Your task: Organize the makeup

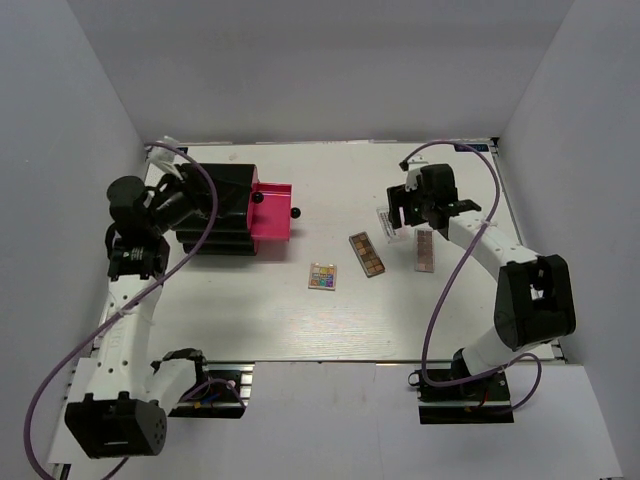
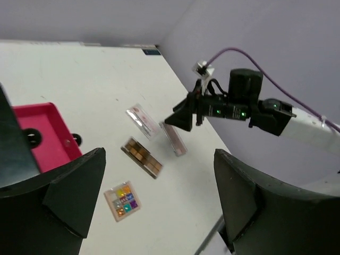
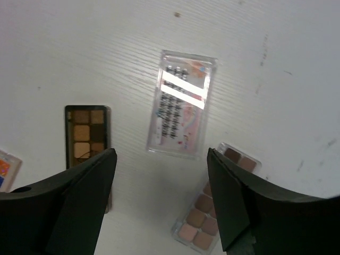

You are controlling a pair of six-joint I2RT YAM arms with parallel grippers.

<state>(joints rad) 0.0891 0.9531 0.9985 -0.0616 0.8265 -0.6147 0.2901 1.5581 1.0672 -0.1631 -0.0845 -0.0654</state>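
The makeup lies mid-table: a multicoloured square palette (image 1: 323, 276) (image 2: 123, 200), a long brown eyeshadow palette (image 1: 367, 254) (image 2: 142, 156) (image 3: 87, 133), a pinkish flat case (image 1: 425, 250) (image 2: 174, 138) (image 3: 212, 212) and a clear printed packet (image 1: 388, 222) (image 2: 142, 120) (image 3: 182, 103). My right gripper (image 1: 401, 210) (image 3: 162, 202) is open and empty, hovering just above the packet. My left gripper (image 1: 205, 205) (image 2: 159, 202) is open and empty, held over the black box. Lipsticks and the rose-gold tube are out of view.
A large black box (image 1: 225, 212) stands at the left with a pink drawer (image 1: 272, 210) (image 2: 45, 135) pulled out toward the middle. White walls close in the table on three sides. The right arm (image 2: 239, 109) reaches in from the right.
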